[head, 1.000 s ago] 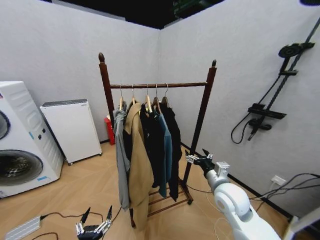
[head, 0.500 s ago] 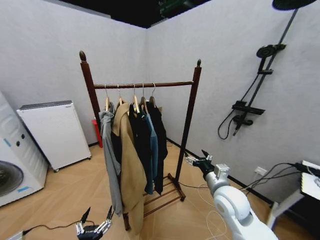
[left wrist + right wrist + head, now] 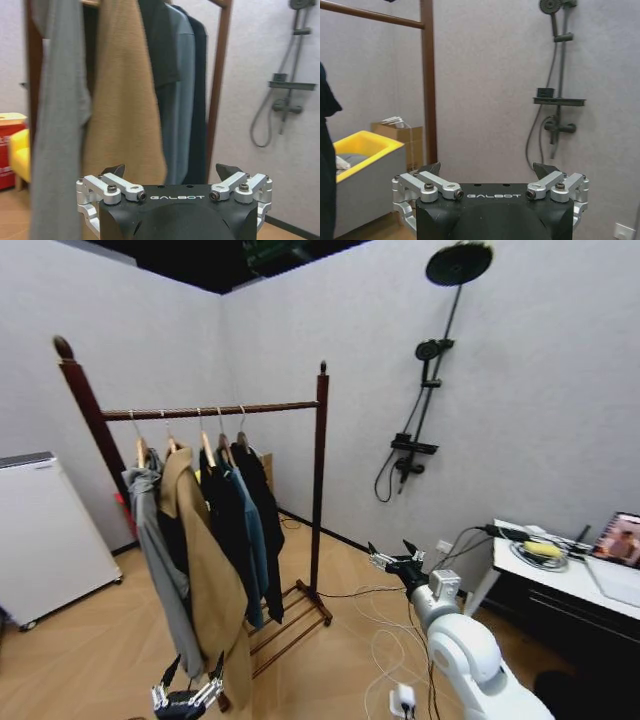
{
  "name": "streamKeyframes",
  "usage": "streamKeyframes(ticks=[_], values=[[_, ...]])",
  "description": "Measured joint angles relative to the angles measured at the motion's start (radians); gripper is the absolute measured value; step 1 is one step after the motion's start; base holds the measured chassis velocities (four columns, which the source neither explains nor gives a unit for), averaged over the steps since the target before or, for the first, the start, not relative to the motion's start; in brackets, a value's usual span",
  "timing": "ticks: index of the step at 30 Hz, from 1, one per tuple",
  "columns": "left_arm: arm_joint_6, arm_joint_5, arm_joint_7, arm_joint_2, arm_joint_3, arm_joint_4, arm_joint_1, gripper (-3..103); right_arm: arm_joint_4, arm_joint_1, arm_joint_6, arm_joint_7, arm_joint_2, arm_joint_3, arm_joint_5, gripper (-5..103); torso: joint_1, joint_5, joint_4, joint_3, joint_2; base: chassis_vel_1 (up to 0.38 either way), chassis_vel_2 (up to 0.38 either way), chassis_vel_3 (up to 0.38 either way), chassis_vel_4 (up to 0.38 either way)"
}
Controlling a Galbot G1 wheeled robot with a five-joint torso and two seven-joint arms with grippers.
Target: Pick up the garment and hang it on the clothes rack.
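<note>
The garment (image 3: 262, 515) hangs long and straight down on the rack (image 3: 320, 480), last in the row, next to the blue jacket (image 3: 248, 540). It is to the left of the right gripper (image 3: 390, 558), which is held out in front, open and empty. The left gripper (image 3: 188, 688) hangs low under the tan coat (image 3: 205, 570), open and empty too. The right gripper looks nearer to the garment.
</note>
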Motion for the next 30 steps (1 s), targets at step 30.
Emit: streamKeyframes(ticks=[30], values=[[0.0, 0.0, 0.0, 0.0, 0.0, 0.0, 0.0, 100, 0.017, -0.061, 0.036, -0.021, 0.061, -0.004, -0.048, 100, 0.0, 0.0001, -0.0001, 0.0, 0.0, -0.067, -0.186, -0.184, -0.064]])
